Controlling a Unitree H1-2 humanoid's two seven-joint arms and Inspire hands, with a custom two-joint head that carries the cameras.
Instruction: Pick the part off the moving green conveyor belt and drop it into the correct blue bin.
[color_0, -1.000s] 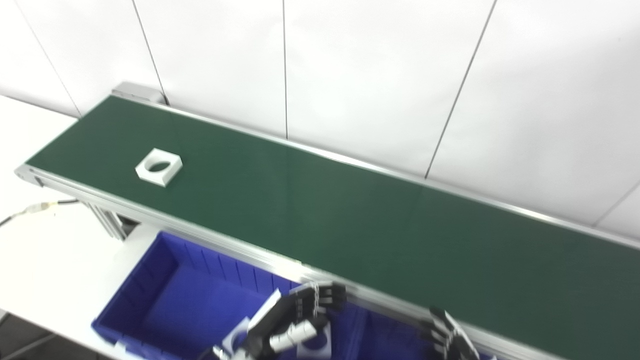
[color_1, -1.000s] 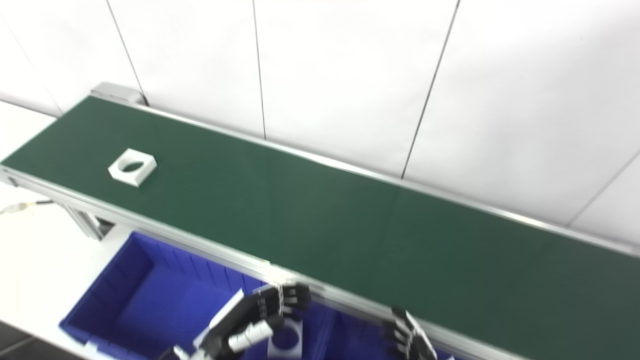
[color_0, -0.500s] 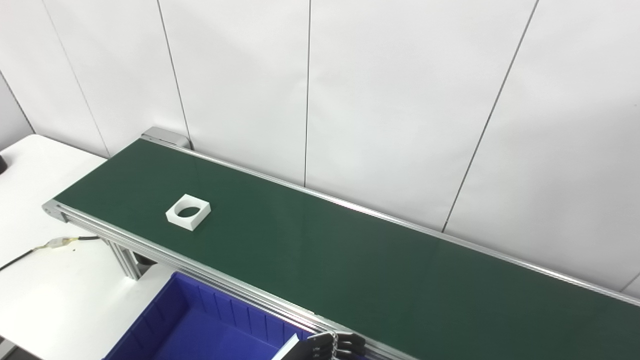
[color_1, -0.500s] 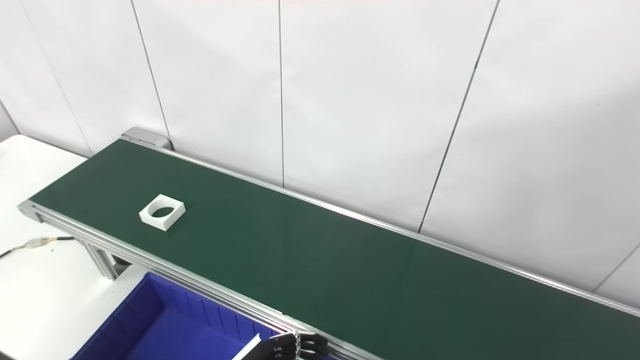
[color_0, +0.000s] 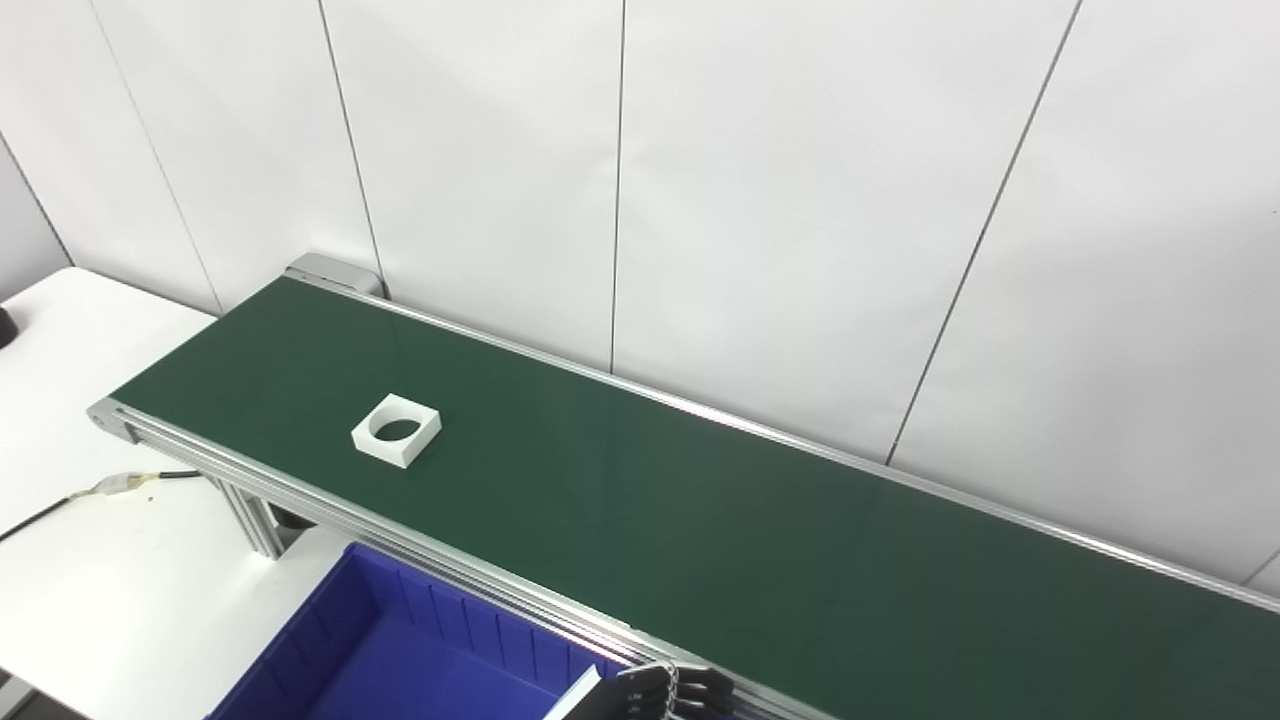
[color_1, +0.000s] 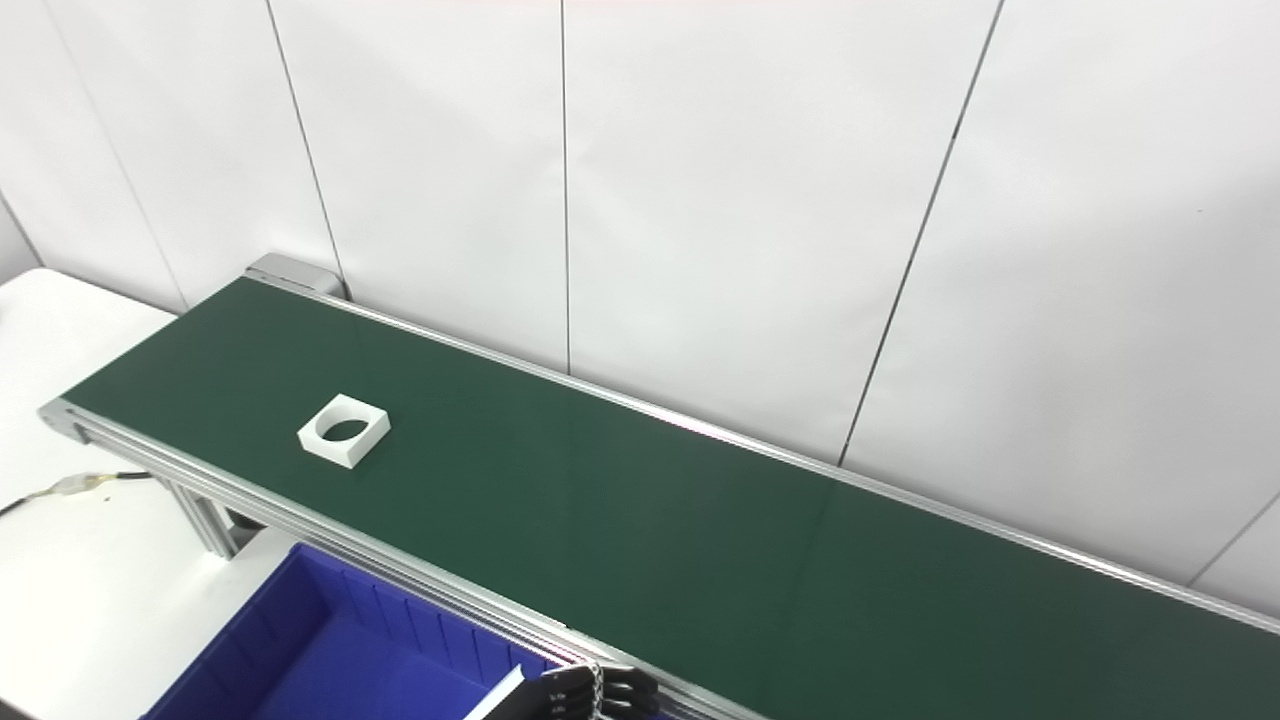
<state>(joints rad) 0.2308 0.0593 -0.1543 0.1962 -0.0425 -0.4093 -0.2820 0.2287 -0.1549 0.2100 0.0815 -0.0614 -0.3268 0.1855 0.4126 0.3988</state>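
Note:
A white square part with a round hole (color_0: 396, 444) lies flat on the green conveyor belt (color_0: 700, 520), near its left end. At the bottom edge, only the dark fingertips of my left hand (color_0: 668, 693) show. They hover by the belt's near rail above the blue bin (color_0: 440, 612). The fingers look curled, but their grip is cut off by the picture's edge. My right hand is out of view. The part is far to the left of my left hand.
A white table (color_0: 90, 560) carries the belt's left end, with a cable (color_0: 110, 487) lying on it. The belt's metal leg (color_0: 250, 520) stands beside the bin. White wall panels run behind the belt.
The camera tilted up after the oldest frames, so both hands slid toward the bottom edge and the right hand left the picture. The white part has ridden a little to the right on the belt.

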